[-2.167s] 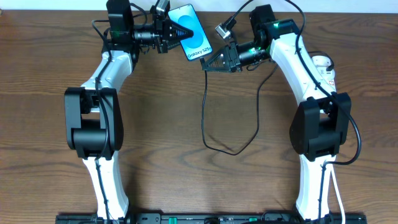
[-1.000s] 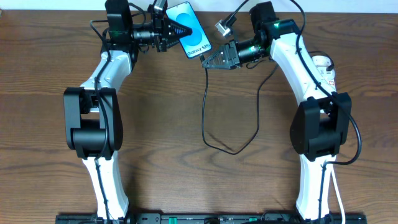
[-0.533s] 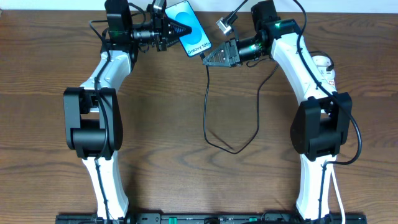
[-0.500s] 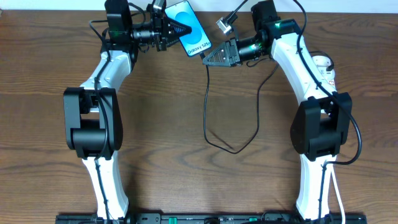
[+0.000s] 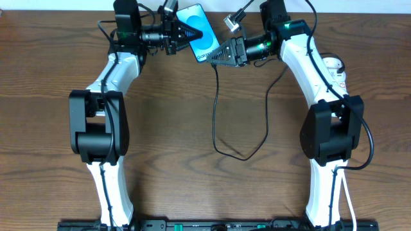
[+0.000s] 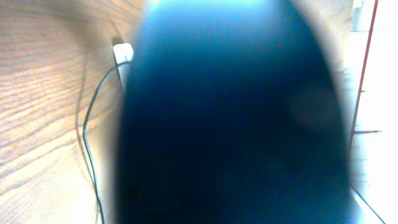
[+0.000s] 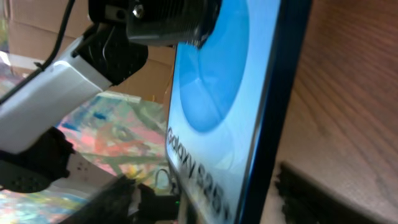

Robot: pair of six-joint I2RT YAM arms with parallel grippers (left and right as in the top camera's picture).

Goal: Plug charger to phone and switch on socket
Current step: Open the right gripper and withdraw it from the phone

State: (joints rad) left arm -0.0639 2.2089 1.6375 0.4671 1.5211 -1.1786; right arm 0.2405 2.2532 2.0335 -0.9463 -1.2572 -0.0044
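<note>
**At the table's far edge: phone and plug close together**

On the middle of the table (image 5: pixel 167 141), nearest the arm bases, the charger (image 5: pixel 216 109) lies in a slack loop. It is thin, limp and light, so it will not push back, but it can drag or twist the tip. The place to hold it is on the stiff plug body just behind the tip, never on the cord.

Further back on the right, the socket (image 5: pixel 334 65) shows as a white strip mostly hidden behind the right arm. Its switches are too small to read here.

Beyond that, the cable climbs to the right gripper (image 5: pixel 218 56). Its fingers narrow to a point where the cord ends, but they are now opening around the plug end. The tip itself is hidden.

Just past it, the phone (image 5: pixel 200 33) is lifted and tilted, with its lower edge touching or nearly touching those fingers. The left gripper (image 5: pixel 182 31) is closed on the phone's upper part. The right wrist view shows a finger pressed on the lit screen (image 7: pixel 211 112), and the left wrist view is mostly a dark blue blur.

The phone is rigid, smooth and glassy, so it could slip or pivot under sideways insertion force.

No containers are in view. The only receiver at this step is the phone's port, which cannot be seen.
</note>
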